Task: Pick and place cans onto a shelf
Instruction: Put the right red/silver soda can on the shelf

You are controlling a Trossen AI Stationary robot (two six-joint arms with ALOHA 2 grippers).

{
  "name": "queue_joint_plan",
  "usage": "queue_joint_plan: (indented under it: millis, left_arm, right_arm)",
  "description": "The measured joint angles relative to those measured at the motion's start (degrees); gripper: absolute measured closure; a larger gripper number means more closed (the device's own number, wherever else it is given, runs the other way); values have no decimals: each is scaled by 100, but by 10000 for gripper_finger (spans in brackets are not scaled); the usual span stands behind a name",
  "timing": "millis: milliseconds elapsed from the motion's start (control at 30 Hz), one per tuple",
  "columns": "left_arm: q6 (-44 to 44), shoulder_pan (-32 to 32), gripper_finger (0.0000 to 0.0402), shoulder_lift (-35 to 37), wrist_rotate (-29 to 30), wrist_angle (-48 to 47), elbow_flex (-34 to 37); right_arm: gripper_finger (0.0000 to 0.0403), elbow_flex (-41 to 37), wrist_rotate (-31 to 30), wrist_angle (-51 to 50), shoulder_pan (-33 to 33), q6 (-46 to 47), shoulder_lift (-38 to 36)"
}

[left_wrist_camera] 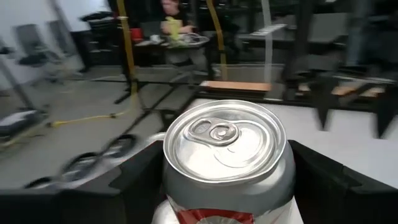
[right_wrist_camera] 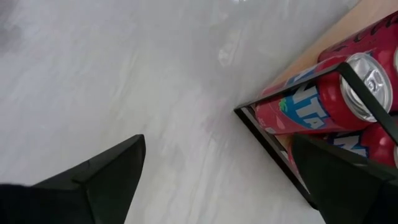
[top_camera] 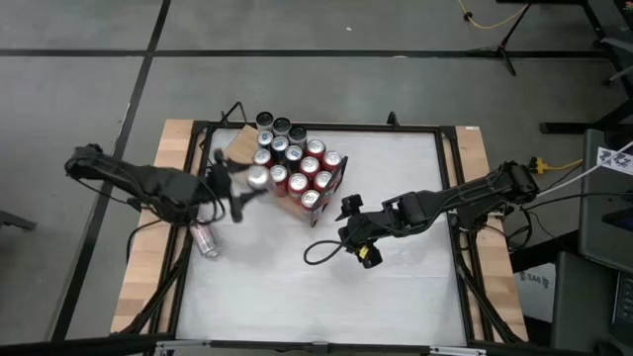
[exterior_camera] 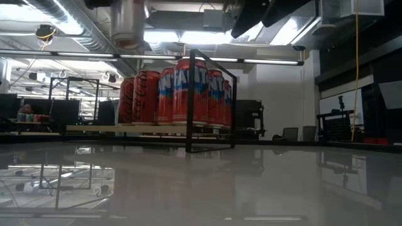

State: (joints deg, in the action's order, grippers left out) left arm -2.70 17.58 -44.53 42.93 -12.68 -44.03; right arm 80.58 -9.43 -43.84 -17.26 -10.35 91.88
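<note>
While the silver drink can with a red label sits pinched in the left gripper (top_camera: 245,186), just beside the wooden shelf board with a black frame (top_camera: 240,144), it next needs a free spot there, hard to see; the right gripper (top_camera: 354,229) waits spread wide.

A silver can (left_wrist_camera: 227,155) with a red label stands upright between my left pincer's (top_camera: 240,190) fingers. Just beyond it, upright cans (top_camera: 297,168) crowd the wooden shelf (top_camera: 240,144). One can (top_camera: 205,240) lies toppled on the table in front and to the left of my left pincer.
</note>
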Motion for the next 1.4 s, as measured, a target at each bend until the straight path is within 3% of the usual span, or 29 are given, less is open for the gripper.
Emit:
queue_joint_plan:
  millis: [267, 533, 1000, 1400]
  left_arm:
    - [40, -596, 127, 1218, 338, -1445, 19]
    - [193, -980, 127, 2205, 498, -1633, 658]
    - [138, -1600, 127, 2635, 946, -964, 2237]
    - [90, -2469, 127, 2633, 327, 100, 3070]
  right_arm:
    - [13, 0, -7, 192, 2, 0, 0]
    - [13, 0, -11, 464, 2, -39, 0]
    - [13, 0, -17, 488, 2, -44, 0]
    - [13, 0, -138, 483, 2, -63, 0]
